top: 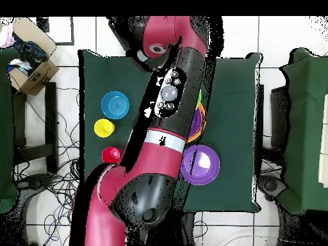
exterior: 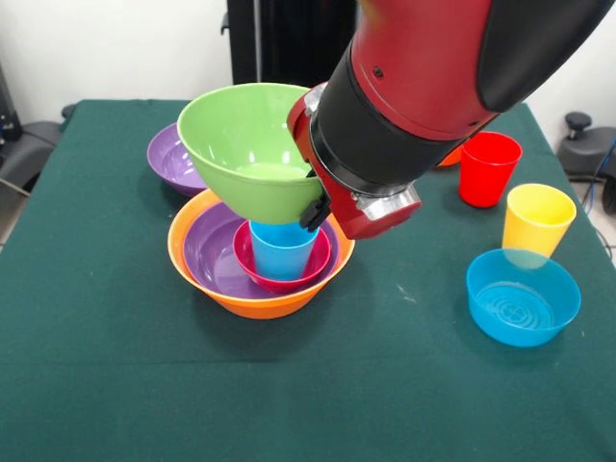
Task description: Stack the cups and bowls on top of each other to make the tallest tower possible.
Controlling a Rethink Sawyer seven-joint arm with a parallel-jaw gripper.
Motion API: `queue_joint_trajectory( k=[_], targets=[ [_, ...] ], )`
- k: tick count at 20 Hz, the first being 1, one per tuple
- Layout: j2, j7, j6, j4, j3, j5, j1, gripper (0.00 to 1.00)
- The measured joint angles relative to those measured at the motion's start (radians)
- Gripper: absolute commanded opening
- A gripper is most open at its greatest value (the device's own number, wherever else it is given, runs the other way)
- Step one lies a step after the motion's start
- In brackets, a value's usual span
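Tower [exterior: 260, 260]: a large orange bowl [exterior: 245, 300] as base, holding a purple bowl [exterior: 210, 252], a small pink-red bowl [exterior: 281, 279] and an upright blue cup [exterior: 282, 252]. It stands near the middle of the green tabletop [exterior: 115, 385], well clear of every edge.

Lime green bowl [exterior: 245, 144]: tilted, its mouth turned toward the camera and left, its base at the blue cup's rim. The tool [exterior: 313, 210] sits at this bowl's right wall beneath the red and black arm [exterior: 423, 77]; it is clamped on the bowl and holds it up.

Second purple bowl [exterior: 171, 159]: just behind the tower to the left, near the far edge.

To the right, well apart from the tower, stand a red cup [exterior: 488, 168], a yellow cup [exterior: 537, 219] and a small blue bowl [exterior: 523, 296]; an orange sliver [exterior: 450, 156] shows behind the arm. The front of the tabletop lies open. In the overhead view the arm covers most of the tower.
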Motion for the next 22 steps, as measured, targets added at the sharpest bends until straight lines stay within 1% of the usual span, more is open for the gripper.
queue_joint_trajectory(
  k=[13,22],
  targets=[
    [0.005,0.000,0.000,0.000,0.006,0.000,0.000,0.00],
    [0.018,0.000,0.000,-0.030,0.005,0.019,-0.011,0.00]
  ],
)
